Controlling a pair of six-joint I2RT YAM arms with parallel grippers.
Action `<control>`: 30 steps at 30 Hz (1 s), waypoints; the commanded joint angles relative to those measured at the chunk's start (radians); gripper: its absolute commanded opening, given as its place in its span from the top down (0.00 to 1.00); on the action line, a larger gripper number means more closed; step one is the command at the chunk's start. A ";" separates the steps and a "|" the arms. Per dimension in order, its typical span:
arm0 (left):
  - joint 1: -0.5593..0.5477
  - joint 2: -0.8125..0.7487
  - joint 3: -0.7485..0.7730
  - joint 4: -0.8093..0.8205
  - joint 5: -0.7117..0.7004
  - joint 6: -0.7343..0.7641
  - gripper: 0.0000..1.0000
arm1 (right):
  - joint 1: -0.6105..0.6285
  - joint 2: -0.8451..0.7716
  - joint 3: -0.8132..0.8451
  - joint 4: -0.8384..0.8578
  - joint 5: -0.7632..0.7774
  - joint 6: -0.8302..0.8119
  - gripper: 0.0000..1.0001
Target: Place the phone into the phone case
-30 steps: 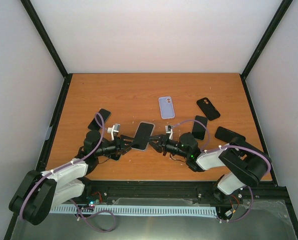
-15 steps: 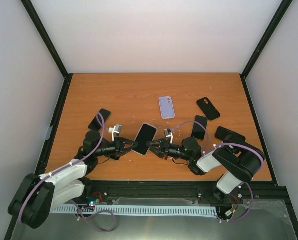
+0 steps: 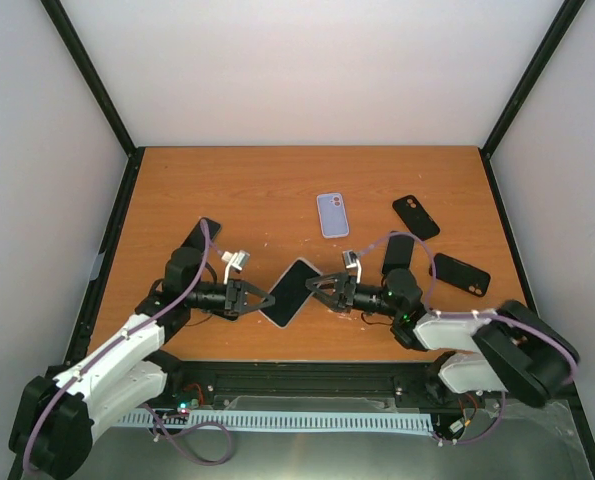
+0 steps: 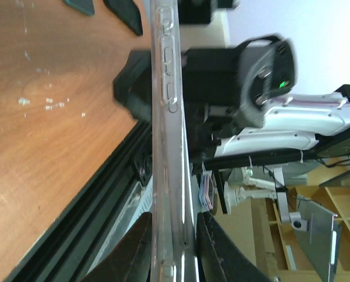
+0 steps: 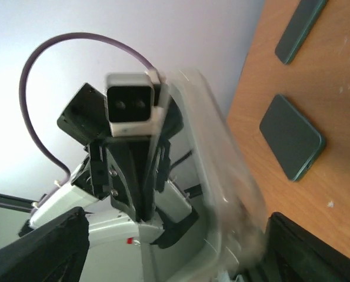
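- The left gripper is clamped tight on the edge of the clear case. The phone looks to be sitting in it, right between both sets of jaws.
- The right gripper is spread wide around the far end. It's too blurry to tell if it's touching.
- With only one pinch holding it, a crooked shove from the right could twist the case out or pop the phone loose.

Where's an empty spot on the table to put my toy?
The far strip of the orange wooden table, between the back wall and the lavender phone case, is bare; so is the far left corner. Crowded: the right side with its dark phones, and the middle, where the left tool and right tool meet at the clear-cased black phone.
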 commanded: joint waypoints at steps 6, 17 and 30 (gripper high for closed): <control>0.000 -0.011 0.111 -0.224 0.144 0.219 0.85 | -0.025 -0.257 0.290 -0.975 -0.029 -0.543 0.18; 0.000 0.007 0.119 -0.289 0.192 0.283 0.84 | -0.035 -0.209 0.363 -0.975 -0.165 -0.575 0.63; 0.013 -0.035 0.167 -0.185 -0.070 0.065 0.53 | -0.037 -0.105 0.122 -0.165 -0.110 0.003 0.90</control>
